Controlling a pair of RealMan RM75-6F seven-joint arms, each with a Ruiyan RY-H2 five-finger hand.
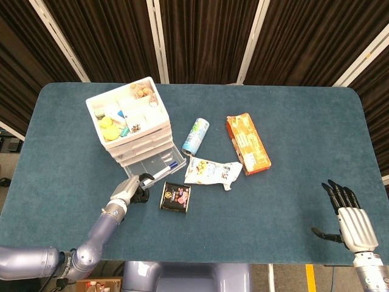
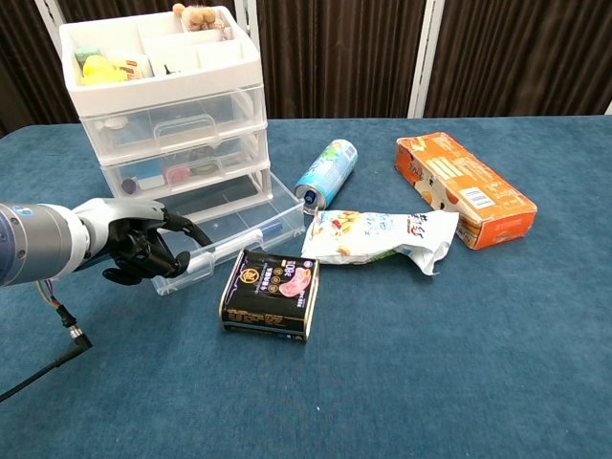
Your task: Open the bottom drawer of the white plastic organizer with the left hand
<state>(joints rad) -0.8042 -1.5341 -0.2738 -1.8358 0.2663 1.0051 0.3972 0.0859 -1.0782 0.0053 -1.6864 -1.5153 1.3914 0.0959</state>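
While the left hand (image 2: 143, 251) curls its fingers round the front edge of the bottom drawer (image 2: 229, 225), the drawer stands well out of the white plastic organizer (image 2: 163, 105), angled toward the table's near side.

Item: organizer. Sits at the far left of the blue table (image 1: 292, 201); open top tray filled with small odds and ends; two upper drawers closed.

Item: bottom drawer. Clear plastic, front lip gripped by the left hand at its left corner; a pen-like thing with a blue end (image 1: 165, 170) lies inside (exact kind too small to tell).

Item: black tin (image 2: 271, 292). Lies flat just beside the drawer's front, in the line of pull.

Item: can (image 2: 324, 174), on its side, right of the organizer. Crumpled snack bag (image 2: 378, 235) close by the drawer's right corner; orange box (image 2: 465, 188) further right, well apart from the work.

Item: right hand (image 1: 347, 220). Hangs above the table's near right corner, fingers apart, holding nothing.

Handling note, as judgement: the drawer looks nearly or fully open, so little travel remains. Any further pull should run straight along the drawer's own line, kept low and slow, since the light organizer may slide or twist with it. Stop short of the black tin and before the drawer leaves its housing, then loosen the fingers without lifting the lip.
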